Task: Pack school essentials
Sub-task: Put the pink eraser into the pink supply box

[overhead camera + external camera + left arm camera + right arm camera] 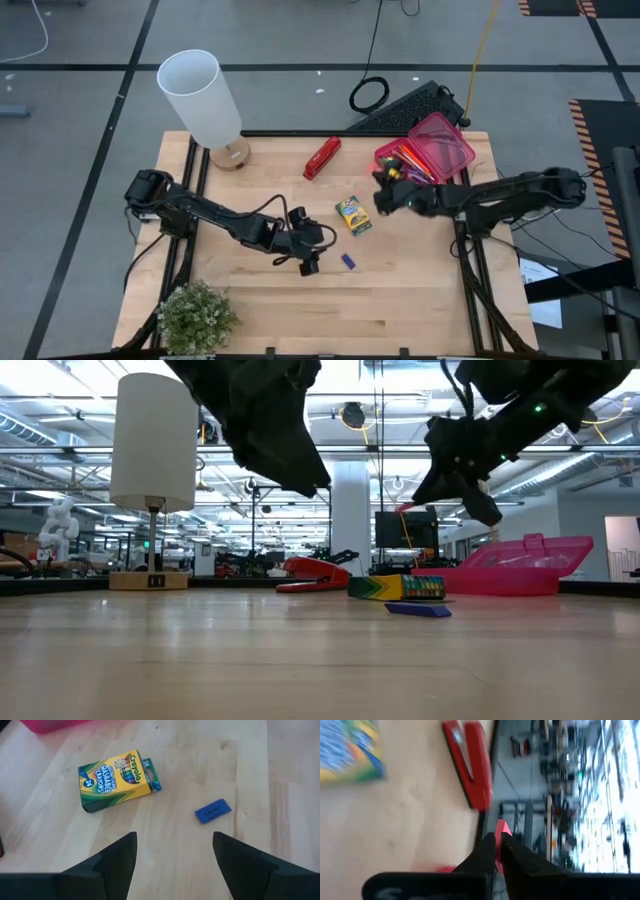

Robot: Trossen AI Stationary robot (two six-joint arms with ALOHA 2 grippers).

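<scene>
A green-yellow crayon box [353, 215] lies flat at mid-table, and a small blue eraser [349, 261] lies just nearer than it. My left gripper [308, 264] hovers open to the left of the eraser [213, 811] with nothing between its fingers [120, 855]. My right gripper [383, 195] hangs above the table between the crayon box and the pink plastic box [440, 140]. It is shut on a thin red item [500, 827]; what kind of item it is, I cannot tell. The pink box holds several coloured pieces. My right gripper pinches the thin red item between its two fingers [482, 857]. The item's pointed end [500, 825] sticks out a short way past the fingertips. The gripper points toward the table's left, and the item is lifted clear of the table.
A red stapler [322, 157] lies toward the far edge, left of the pink box. A white lamp [200, 100] stands at the far left corner and a small plant [195, 315] at the near left corner. A keyboard [410, 105] lies beyond the far edge.
</scene>
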